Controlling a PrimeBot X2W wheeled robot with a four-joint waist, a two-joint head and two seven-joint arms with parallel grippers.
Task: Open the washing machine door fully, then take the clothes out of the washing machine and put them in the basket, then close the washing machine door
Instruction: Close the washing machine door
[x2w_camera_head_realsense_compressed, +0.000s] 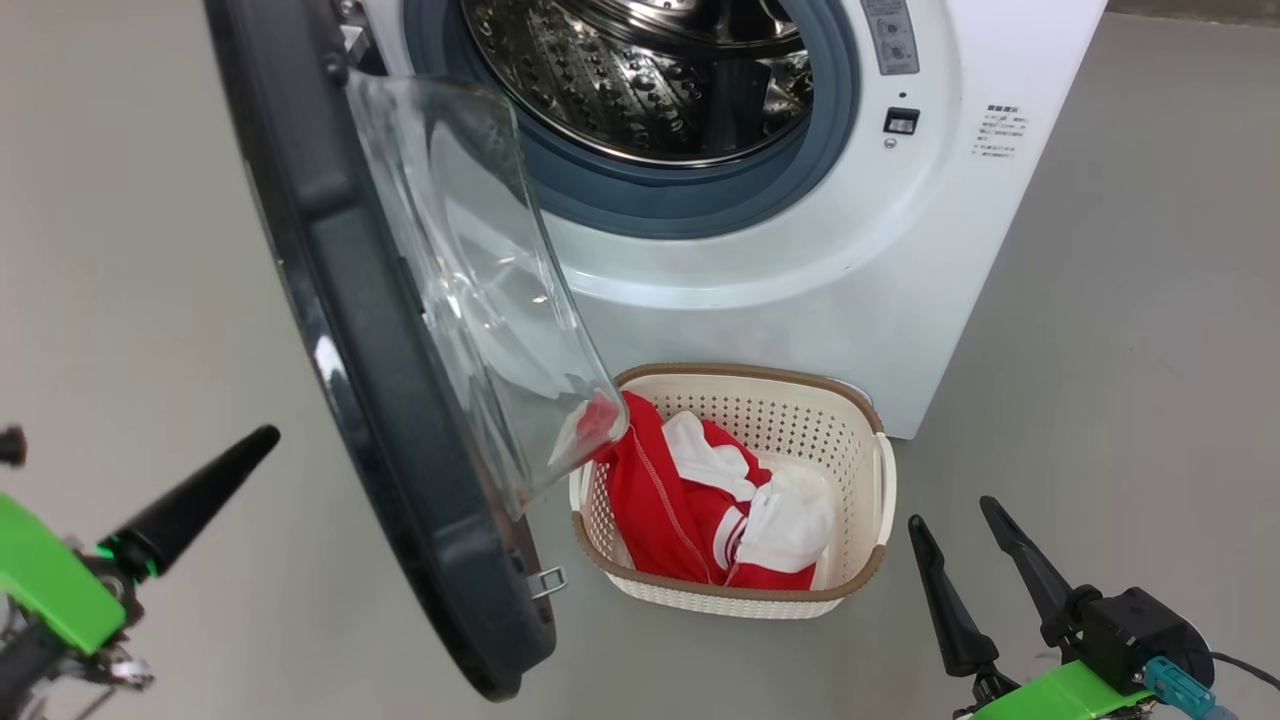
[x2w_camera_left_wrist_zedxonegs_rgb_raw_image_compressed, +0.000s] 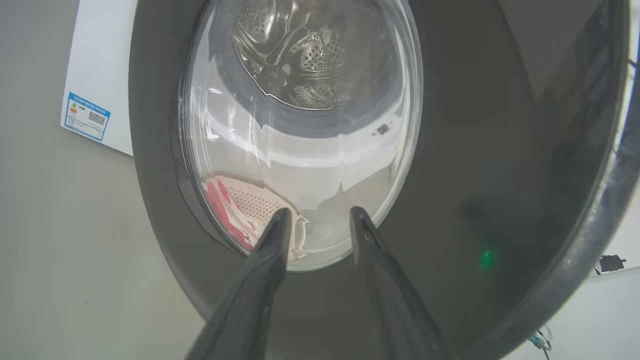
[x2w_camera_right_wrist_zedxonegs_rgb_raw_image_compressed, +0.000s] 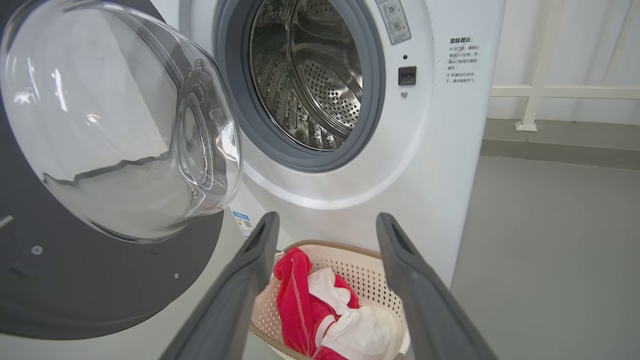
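A: Door (x2w_camera_head_realsense_compressed: 350, 300) pos.?
B: Stands open on robot's left of the washer (x2w_camera_head_realsense_compressed: 800, 300) opening. Window (x2w_camera_head_realsense_compressed: 470, 280) bulges toward the opening. Gasket (x2w_camera_head_realsense_compressed: 700, 200) and steel drum (x2w_camera_head_realsense_compressed: 640, 80) in plain view.
A: Clothes (x2w_camera_head_realsense_compressed: 690, 510)?
B: Red w/ white panels, heaped in basket (x2w_camera_head_realsense_compressed: 745, 375), one red fold up at its left rim. Basket sits on floor (x2w_camera_head_realsense_compressed: 1100, 350) just in front of washer, below the opening. Door's lower edge overlaps its left end in head view (touching or not: can't tell).
A: L gripper (x2w_camera_left_wrist_zedxonegs_rgb_raw_image_compressed: 320, 212)?
B: Fingers spread, nothing btw. them. It is on the door's outer side, aimed at window's lower part. Head view shows a gap to the door edge. Blue label (x2w_camera_left_wrist_zedxonegs_rgb_raw_image_compressed: 86, 116) on washer's front, past the door.
A: R gripper (x2w_camera_head_realsense_compressed: 952, 512)?
B: Fingers apart too, holding nothing. Low, right of basket, near but clear of it, aimed at washer front.
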